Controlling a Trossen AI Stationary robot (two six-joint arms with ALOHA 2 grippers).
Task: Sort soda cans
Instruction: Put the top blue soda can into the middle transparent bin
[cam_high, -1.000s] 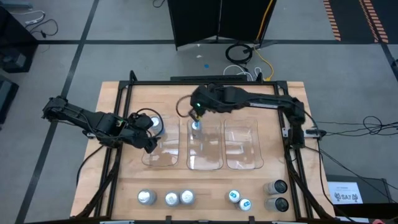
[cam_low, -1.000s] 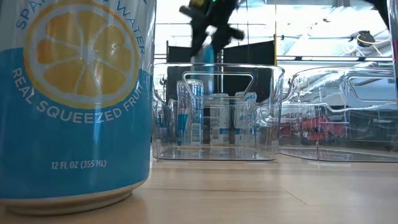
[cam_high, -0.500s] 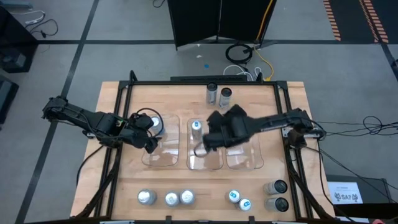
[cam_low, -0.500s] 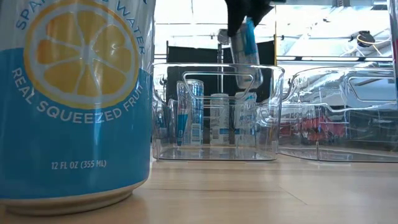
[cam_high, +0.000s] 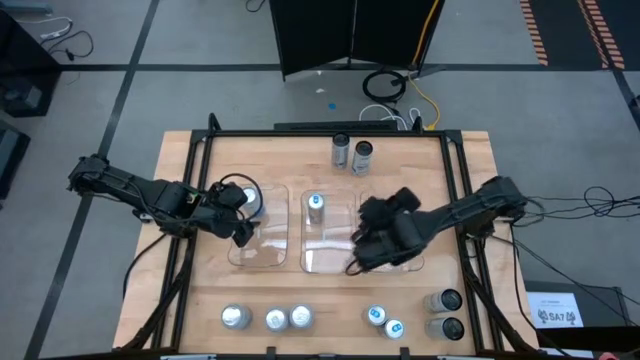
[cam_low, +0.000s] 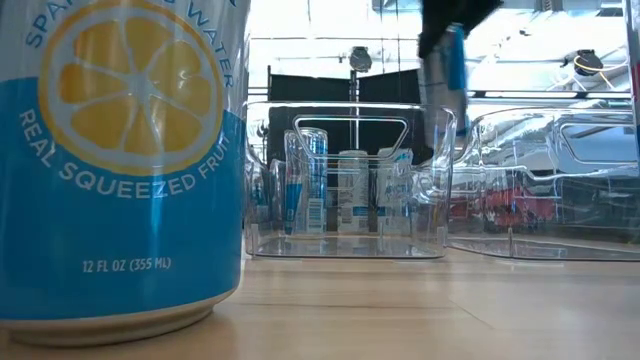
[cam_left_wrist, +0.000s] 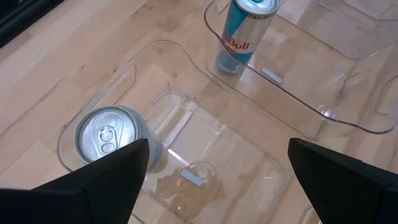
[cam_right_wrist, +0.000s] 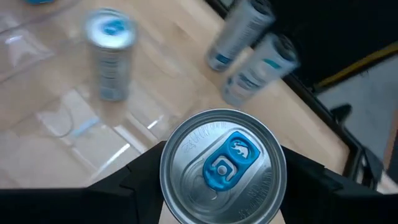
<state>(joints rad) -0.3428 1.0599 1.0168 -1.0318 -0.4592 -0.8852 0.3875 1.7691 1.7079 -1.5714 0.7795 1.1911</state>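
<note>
1. Three clear plastic bins sit side by side at the middle of the tabletop (cam_high: 200, 300): the left bin (cam_high: 255, 255) holds one silver-topped can (cam_high: 247, 200), the middle bin (cam_high: 328, 255) holds one blue-tabbed Red Bull can (cam_high: 316, 204), and nothing can be made out inside the right bin (cam_high: 400, 262).
2. Two arms work over the bins. The right gripper (cam_high: 362, 240) hangs over the seam between the middle and right bins, clamped on a blue-tabbed can (cam_right_wrist: 222, 167); the left gripper (cam_high: 240, 222) hovers over the left bin with its fingers (cam_left_wrist: 106, 177) wide apart, holding nothing.
3. Seven cans line the near edge: three silver-topped (cam_high: 235, 317), two blue-tabbed (cam_high: 376, 316), two dark (cam_high: 449, 300) at the right corner.
4. Two more cans (cam_high: 341, 151) stand at the far edge.
</note>
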